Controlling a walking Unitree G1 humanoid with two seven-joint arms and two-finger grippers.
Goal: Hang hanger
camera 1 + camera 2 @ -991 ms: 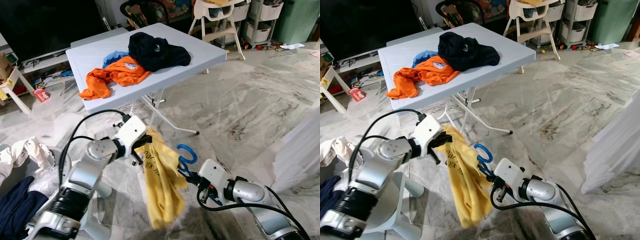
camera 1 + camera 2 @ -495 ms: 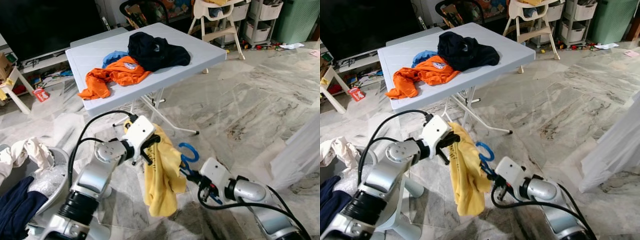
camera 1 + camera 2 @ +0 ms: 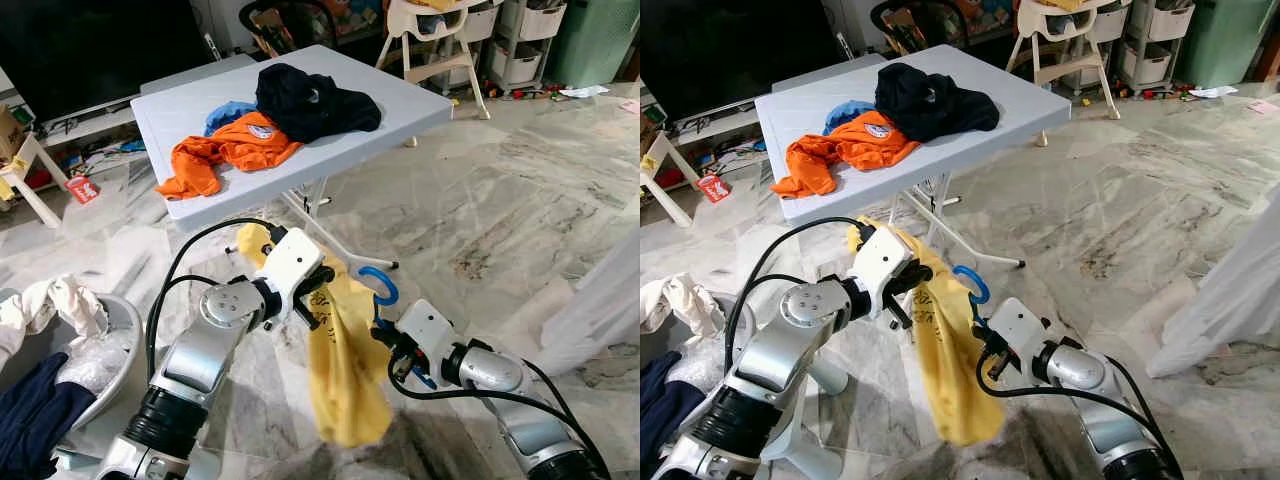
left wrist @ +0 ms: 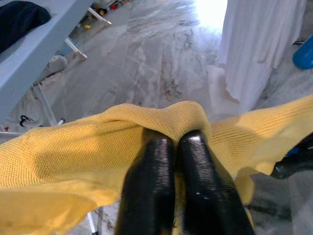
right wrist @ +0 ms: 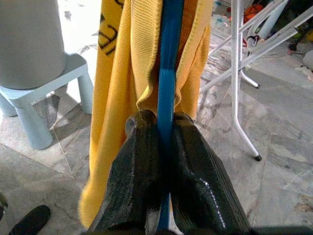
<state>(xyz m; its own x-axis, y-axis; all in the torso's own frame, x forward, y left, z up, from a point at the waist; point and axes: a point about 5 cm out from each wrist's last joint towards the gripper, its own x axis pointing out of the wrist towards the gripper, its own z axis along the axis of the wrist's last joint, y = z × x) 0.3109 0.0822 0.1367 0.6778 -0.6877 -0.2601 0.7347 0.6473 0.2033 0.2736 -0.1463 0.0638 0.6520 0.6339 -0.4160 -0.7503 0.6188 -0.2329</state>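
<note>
Risk: the limp yellow knit shirt (image 3: pixel 340 370) could slide off the blue plastic hanger (image 3: pixel 378 284) if my two arms drift apart, since it only drapes there
Cause: uneven pull between my grips, or a snag on the white folding table (image 3: pixel 400 105) behind
Left gripper (image 4: pixel 171 147): my fingers pressed together, pinching a fold of the shirt's upper edge
Right gripper (image 5: pixel 164 132): clamped on the hanger's blue bar
Hanger position: between my arms above the marble floor (image 3: pixel 500 200), hook up, shirt hanging below
</note>
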